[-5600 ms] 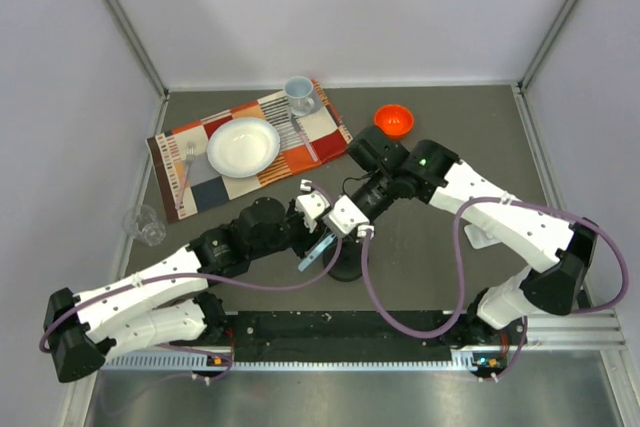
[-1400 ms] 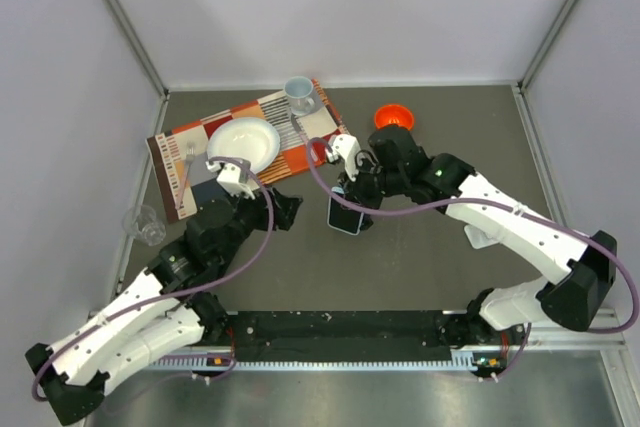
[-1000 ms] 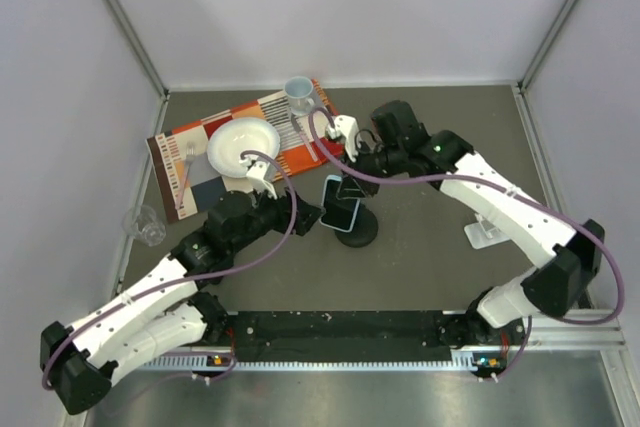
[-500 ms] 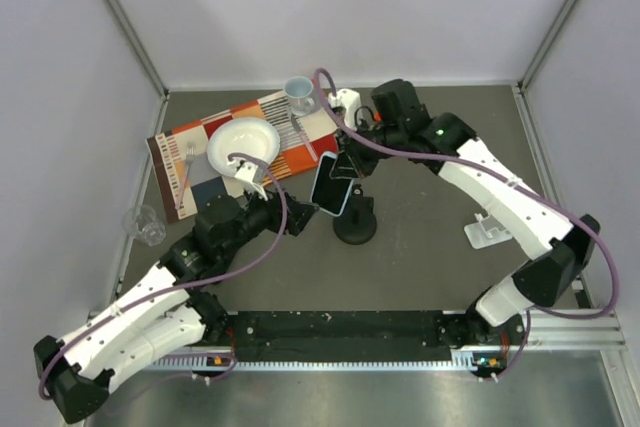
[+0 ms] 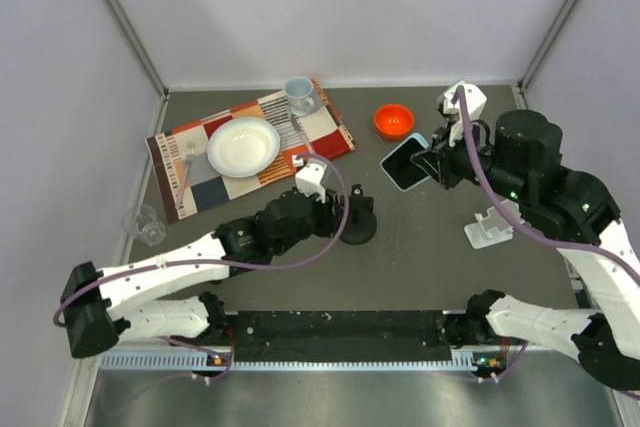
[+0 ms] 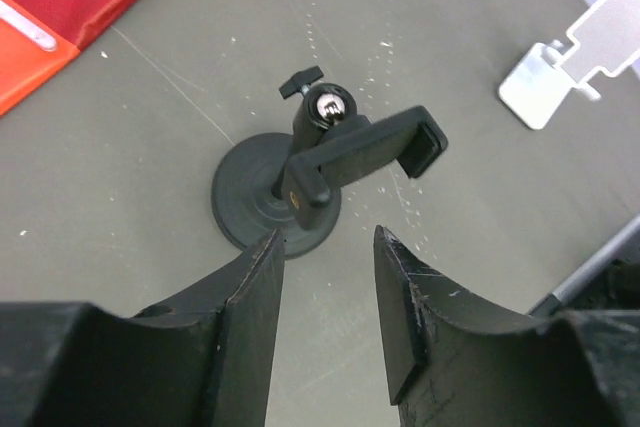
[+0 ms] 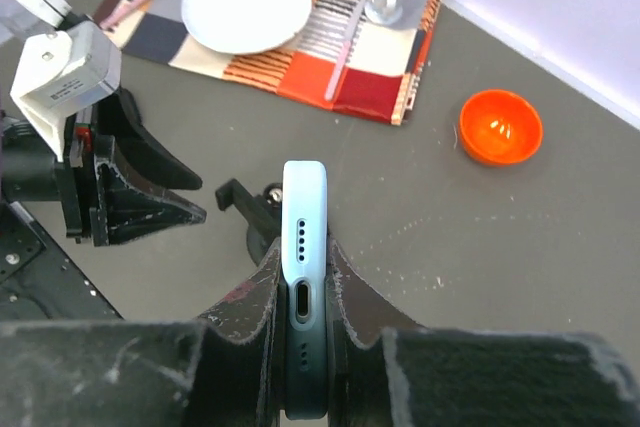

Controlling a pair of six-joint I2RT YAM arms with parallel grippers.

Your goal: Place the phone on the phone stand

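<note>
A phone (image 5: 403, 164) in a light blue case hangs in the air right of the table's middle, with my right gripper (image 5: 432, 162) shut on it. In the right wrist view the phone (image 7: 303, 207) stands on edge between the fingers (image 7: 345, 282). The white phone stand (image 5: 490, 229) sits on the table below and to the right of the phone, also seen as the white stand (image 6: 575, 62). My left gripper (image 5: 335, 215) is open and holds nothing. It sits just left of a black clamp mount (image 5: 357, 227), whose empty clamp (image 6: 365, 142) lies ahead of the fingertips.
A patterned placemat (image 5: 325, 132) at the back left carries a white plate (image 5: 243, 145), a mug (image 5: 299, 94) and cutlery. An orange bowl (image 5: 393, 120) stands behind the phone. A clear glass (image 5: 145, 224) is near the left wall.
My right gripper has carried the phone up and to the right, away from the black clamp mount. The left arm has moved right, up to the mount, and its jaws are now closing.
</note>
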